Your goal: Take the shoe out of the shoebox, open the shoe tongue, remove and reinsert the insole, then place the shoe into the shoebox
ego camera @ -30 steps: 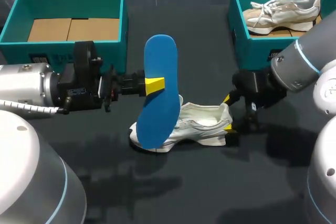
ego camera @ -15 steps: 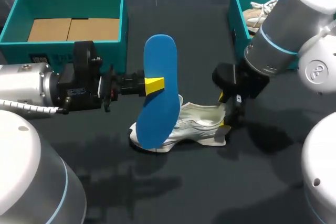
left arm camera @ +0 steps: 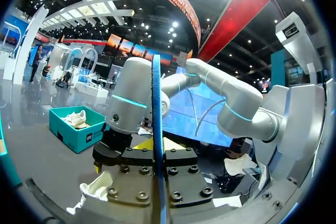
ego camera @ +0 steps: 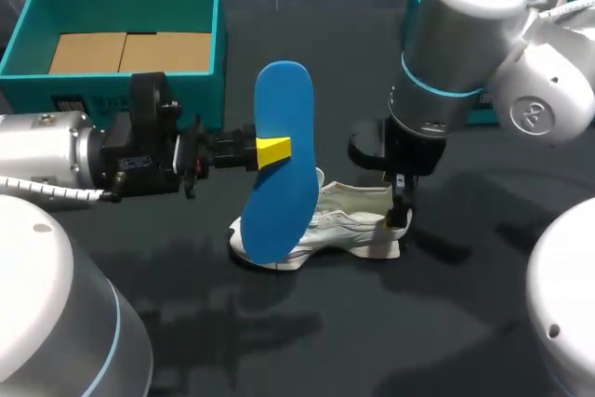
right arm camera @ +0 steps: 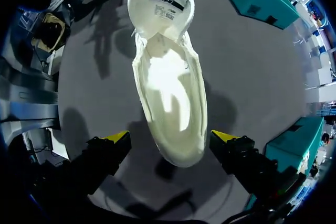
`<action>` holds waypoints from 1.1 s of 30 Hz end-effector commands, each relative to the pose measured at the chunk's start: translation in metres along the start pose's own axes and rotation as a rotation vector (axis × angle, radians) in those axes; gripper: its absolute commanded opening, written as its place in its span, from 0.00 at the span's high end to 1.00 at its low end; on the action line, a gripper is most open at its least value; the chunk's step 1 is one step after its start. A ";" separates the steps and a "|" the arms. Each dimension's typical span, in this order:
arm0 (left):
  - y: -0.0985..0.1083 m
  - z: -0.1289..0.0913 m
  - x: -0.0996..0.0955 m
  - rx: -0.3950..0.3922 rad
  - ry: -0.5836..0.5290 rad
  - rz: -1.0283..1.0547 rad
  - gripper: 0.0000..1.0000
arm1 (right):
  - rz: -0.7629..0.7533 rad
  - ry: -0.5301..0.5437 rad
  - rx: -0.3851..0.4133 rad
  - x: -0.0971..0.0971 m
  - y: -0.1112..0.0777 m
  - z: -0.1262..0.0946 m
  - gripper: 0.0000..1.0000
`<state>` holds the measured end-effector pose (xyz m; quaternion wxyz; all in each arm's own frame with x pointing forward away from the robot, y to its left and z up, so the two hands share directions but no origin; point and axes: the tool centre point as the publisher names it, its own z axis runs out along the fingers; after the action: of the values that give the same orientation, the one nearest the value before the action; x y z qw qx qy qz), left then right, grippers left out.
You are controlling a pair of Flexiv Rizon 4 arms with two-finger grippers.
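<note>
Shoe [right arm camera: 170, 93] lies under the wide-spread right jaws; left jaws clamp the insole [ego camera: 279, 169].

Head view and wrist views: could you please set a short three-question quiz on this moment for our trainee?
1. True or false: the flat blue foam insole lies inside the white fabric sports shoe.
2. Pick one. The right claw is: A) shut on the shoe's heel; B) open, with its yellow tips on either side of the heel; C) shut on the insole.
3. Which claw grips the insole, and how does the insole stand?

Key: 1 false; 2 B; 3 the left claw, which holds it upright on end.
</note>
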<state>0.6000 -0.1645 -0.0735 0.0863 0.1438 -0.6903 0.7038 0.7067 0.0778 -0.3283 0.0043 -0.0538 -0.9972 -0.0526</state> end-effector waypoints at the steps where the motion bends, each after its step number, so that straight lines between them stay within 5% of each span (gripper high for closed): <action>1: 0.001 0.002 0.000 0.002 -0.002 0.000 1.00 | -0.003 -0.006 0.064 0.001 0.005 0.002 0.00; 33: 0.001 0.002 0.000 0.002 -0.002 0.000 1.00 | -0.071 -0.017 0.092 -0.033 0.032 0.000 0.00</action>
<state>0.6000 -0.1643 -0.0733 0.0863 0.1439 -0.6906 0.7036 0.7419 0.1018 -0.3229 -0.0034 -0.0182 -0.9998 -0.0101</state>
